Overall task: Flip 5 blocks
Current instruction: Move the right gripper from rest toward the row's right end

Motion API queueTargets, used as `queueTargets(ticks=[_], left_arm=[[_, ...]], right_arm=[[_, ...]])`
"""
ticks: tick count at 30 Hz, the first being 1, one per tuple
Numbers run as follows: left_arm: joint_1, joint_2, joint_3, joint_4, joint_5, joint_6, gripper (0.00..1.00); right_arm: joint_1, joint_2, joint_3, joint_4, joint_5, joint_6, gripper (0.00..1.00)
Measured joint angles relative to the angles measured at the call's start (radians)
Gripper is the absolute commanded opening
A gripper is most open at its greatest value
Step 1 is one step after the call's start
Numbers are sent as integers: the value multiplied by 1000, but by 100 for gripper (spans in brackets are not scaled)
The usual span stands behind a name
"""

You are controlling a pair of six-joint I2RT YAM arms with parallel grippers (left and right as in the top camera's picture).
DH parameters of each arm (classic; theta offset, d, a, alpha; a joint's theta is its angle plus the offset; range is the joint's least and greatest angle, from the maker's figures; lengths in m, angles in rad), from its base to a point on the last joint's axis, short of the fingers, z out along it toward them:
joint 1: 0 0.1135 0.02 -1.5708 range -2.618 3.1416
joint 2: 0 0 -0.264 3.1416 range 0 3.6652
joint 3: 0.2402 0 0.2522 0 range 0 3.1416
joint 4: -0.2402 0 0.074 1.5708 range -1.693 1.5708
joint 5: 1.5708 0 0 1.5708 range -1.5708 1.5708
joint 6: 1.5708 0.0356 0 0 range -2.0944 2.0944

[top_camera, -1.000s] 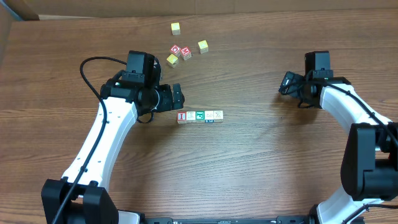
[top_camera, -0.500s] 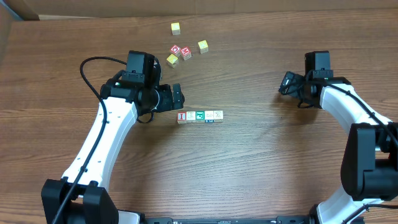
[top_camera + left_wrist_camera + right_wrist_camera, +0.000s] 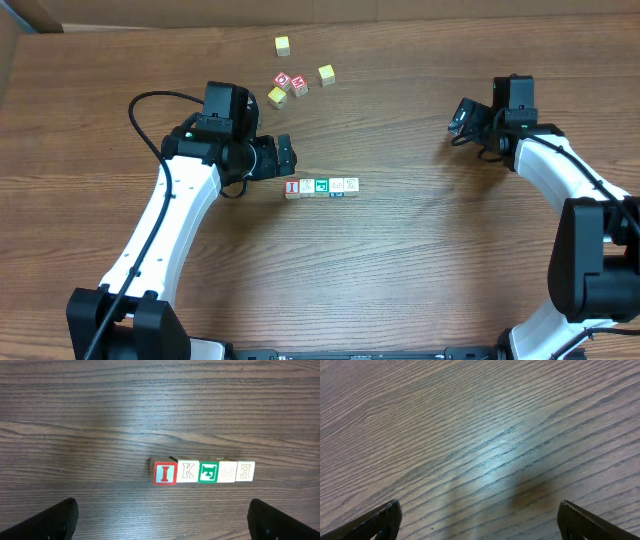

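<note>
The blocks [image 3: 321, 187] lie in a straight touching row near the table's middle. In the left wrist view the blocks [image 3: 202, 471] show a red I [image 3: 165, 473], a K [image 3: 188, 471], a green F [image 3: 208, 471], a pale face [image 3: 227, 471] and an E [image 3: 245, 470]. My left gripper [image 3: 285, 157] hovers just up-left of the row, open and holding nothing. In its own view the left gripper [image 3: 162, 520] spans bare wood short of the row. My right gripper [image 3: 462, 117] is far off to the right, open. The right gripper [image 3: 480, 517] sees only wood grain.
Behind the left gripper lie three yellow cubes [image 3: 283, 45], [image 3: 326, 74], [image 3: 277, 97] and two red cubes [image 3: 283, 81], [image 3: 300, 87]. The left arm's black cable [image 3: 140, 115] loops over the table to the left.
The right gripper has shifted a little toward the table's far edge. The left arm and the row of blocks have not moved.
</note>
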Motion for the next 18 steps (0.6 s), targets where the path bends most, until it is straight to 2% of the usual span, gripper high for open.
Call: queueTargets(ticks=[7,8,9,10,11,12,18], left_arm=[[0,0,0,0,0,0,100],[0,0,0,0,0,0,100],[0,0,0,0,0,0,100],[0,0,0,0,0,0,100],[0,0,0,0,0,0,100],[0,0,0,0,0,0,100],[0,0,0,0,0,0,100]], right_arm=[[0,0,0,-82,-163,6,100],[0,0,0,-95,-194,8,90],[0,0,0,-101,-234,5,70],[1,0,0,-102,-274,6,33],[2,0,0,-102,-311,10,10],[6,0,0,-103,-335,12,4],[78,0,0,-131,-398,56,4]])
